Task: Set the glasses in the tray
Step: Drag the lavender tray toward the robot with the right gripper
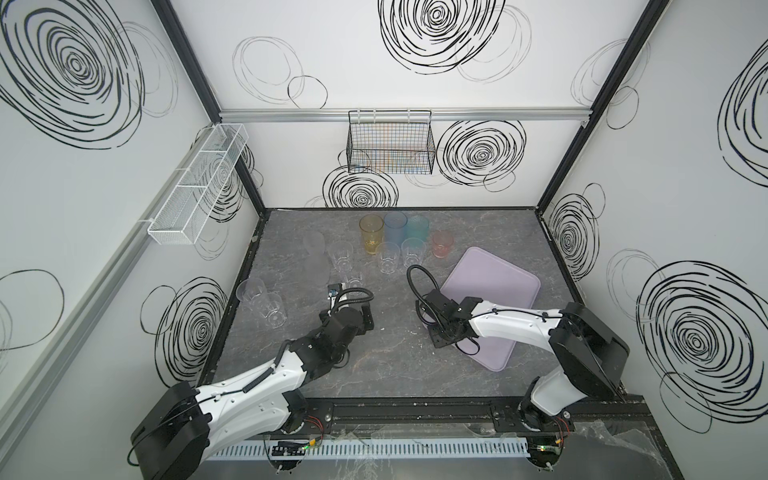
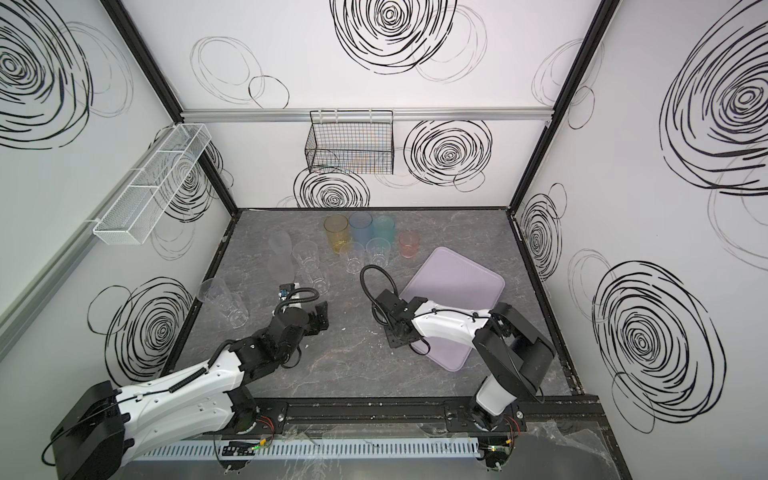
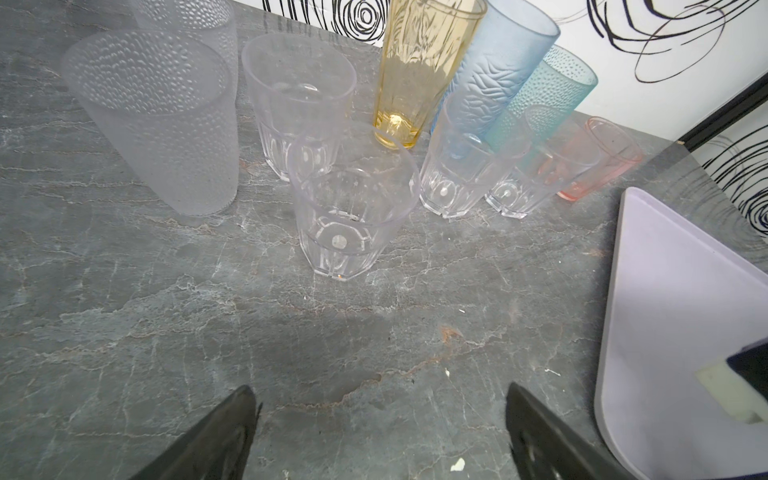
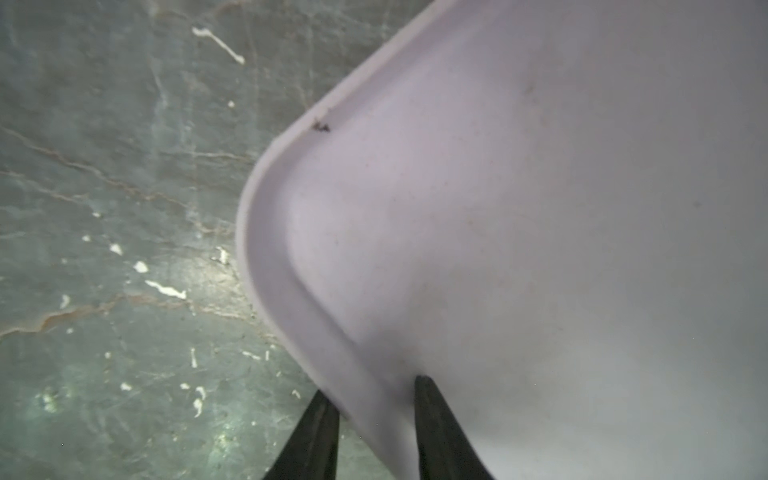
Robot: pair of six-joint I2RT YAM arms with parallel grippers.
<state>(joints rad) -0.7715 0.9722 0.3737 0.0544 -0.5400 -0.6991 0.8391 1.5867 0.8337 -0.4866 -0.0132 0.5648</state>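
Observation:
Several glasses stand on the grey table, all outside the tray. Amber, blue, teal and pink ones line the back, with clear ones in front and frosted ones further left. The lilac tray lies empty at the right, turned at an angle. My left gripper is open above bare table, a short way from a clear glass. My right gripper is shut on the tray's rim near a corner, one finger inside and one outside.
Two more clear glasses stand by the left wall. A black wire basket hangs on the back wall and a white mesh basket on the left wall. Walls close in the table on three sides.

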